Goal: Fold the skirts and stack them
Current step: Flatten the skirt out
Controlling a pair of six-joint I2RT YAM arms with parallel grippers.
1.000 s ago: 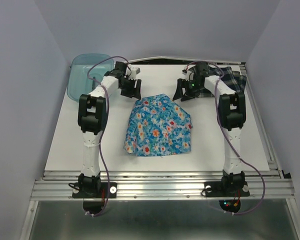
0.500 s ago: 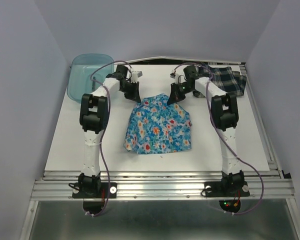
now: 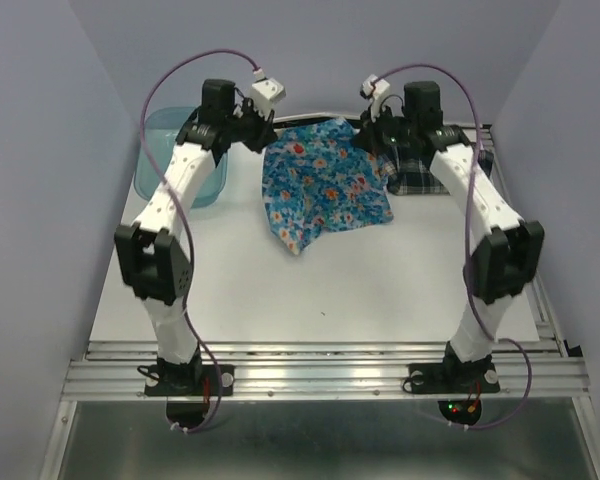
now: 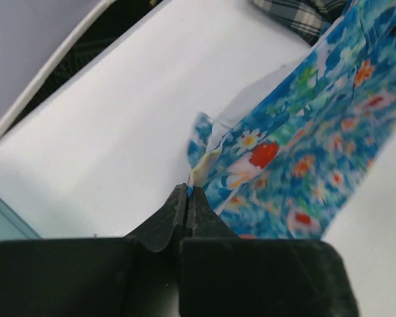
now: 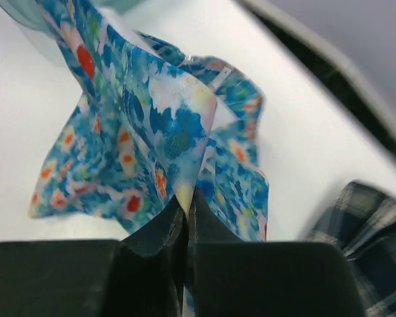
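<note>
The blue flowered skirt (image 3: 323, 180) hangs lifted off the white table, stretched between both grippers near the far edge. My left gripper (image 3: 259, 131) is shut on its left top corner, with the cloth (image 4: 297, 132) pinched at the fingertips in the left wrist view. My right gripper (image 3: 372, 137) is shut on the right top corner, and the cloth (image 5: 145, 125) bunches upward from the jaws in the right wrist view. The navy plaid skirt (image 3: 430, 172) lies folded at the far right, partly behind the right arm, and shows again as the plaid skirt (image 5: 363, 231).
A translucent teal bin (image 3: 168, 150) stands at the far left corner, behind the left arm. The white table (image 3: 310, 290) ends in a metal rail along the near edge. Purple cables loop above both wrists.
Both grippers came down on the flowered skirt's far corners, shut on them, and lifted the skirt up and toward the back of the table. The arms are raised and extended.
</note>
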